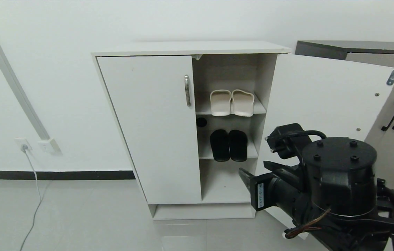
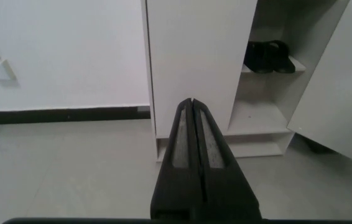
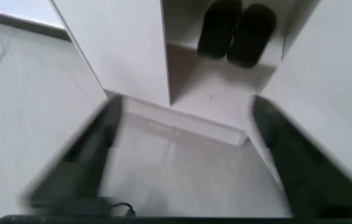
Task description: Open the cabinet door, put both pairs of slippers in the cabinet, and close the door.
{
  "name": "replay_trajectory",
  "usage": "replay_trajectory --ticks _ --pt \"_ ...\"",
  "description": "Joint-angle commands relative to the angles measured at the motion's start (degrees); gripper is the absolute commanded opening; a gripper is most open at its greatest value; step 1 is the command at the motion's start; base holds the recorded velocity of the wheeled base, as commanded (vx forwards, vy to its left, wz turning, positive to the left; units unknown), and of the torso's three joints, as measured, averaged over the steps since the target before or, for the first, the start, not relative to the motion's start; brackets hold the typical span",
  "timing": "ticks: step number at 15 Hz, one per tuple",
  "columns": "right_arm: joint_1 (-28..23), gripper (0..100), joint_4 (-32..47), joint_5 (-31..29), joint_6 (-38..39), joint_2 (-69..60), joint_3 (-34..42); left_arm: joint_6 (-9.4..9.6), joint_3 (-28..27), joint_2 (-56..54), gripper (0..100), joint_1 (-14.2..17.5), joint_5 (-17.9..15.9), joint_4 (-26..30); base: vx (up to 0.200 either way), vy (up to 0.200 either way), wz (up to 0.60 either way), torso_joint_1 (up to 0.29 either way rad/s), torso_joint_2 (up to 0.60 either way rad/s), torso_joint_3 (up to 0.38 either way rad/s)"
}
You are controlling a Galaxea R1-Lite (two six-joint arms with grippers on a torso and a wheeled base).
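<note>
Since shelved already, white slippers (image 1: 232, 103) over black slippers (image 1: 228, 145), ahead and slightly left of the right gripper (image 3: 187, 118), leaves only the closing. Shows that gripper spread wide and empty, with the open door (image 1: 325, 101) upright just to its right, free edge nearer than hinge edge. Puts left gripper (image 2: 190, 109), pressed together on nothing, farther from that door.

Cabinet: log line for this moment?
right door open | white slippers on upper shelf | black slippers on middle shelf | left gripper shut | right gripper open
</note>
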Motion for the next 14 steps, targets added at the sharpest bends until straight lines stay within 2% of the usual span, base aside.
replay_trajectory --ticks 1,9,14 --pt "-0.57 0 -0.71 -0.20 -0.05 1.54 0.33 0.01 0.00 0.07 0 -0.01 0.00 0.00 0.000 0.000 0.00 0.000 0.00 0.000" --pt "-2.59 0 -6.86 0.41 -0.49 4.27 3.14 0.01 0.00 0.07 0 -0.01 0.00 0.00 0.000 0.000 0.00 0.000 0.00 0.000" --pt "-2.59 0 -7.21 1.38 -0.67 4.53 3.93 0.01 0.00 0.07 0 -0.01 0.00 0.00 0.000 0.000 0.00 0.000 0.00 0.000"
